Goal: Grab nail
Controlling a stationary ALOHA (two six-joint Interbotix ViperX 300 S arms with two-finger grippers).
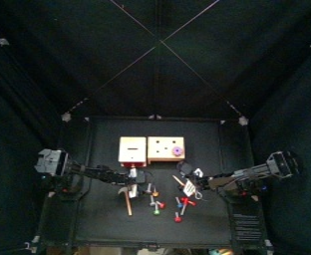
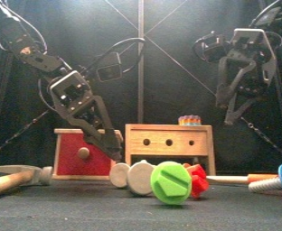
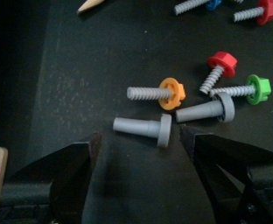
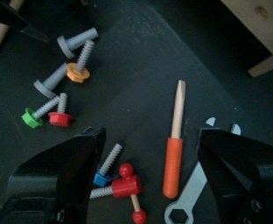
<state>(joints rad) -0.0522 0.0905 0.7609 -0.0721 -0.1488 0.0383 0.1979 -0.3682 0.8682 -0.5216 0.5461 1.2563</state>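
Several similar plastic fasteners lie clustered near the grey nail (image 3: 143, 129) — the main hazard. The left gripper (image 3: 145, 157) hovers just above the nail, jaws spread wide, holding nothing. Just beside the nail lie an orange-headed bolt (image 3: 157, 91) and a grey bolt (image 3: 206, 109); a descent slightly off line could catch one of these instead, or roll the nail away. The right gripper (image 4: 150, 166), jaws also spread and empty, hangs over an orange screwdriver (image 4: 174, 149), well apart from the nail.

Black table (image 1: 105, 134): two wooden boxes (image 1: 152, 149), scattered plastic bolts (image 3: 180, 96), screwdriver (image 4: 174, 149), wrench (image 4: 188, 197).
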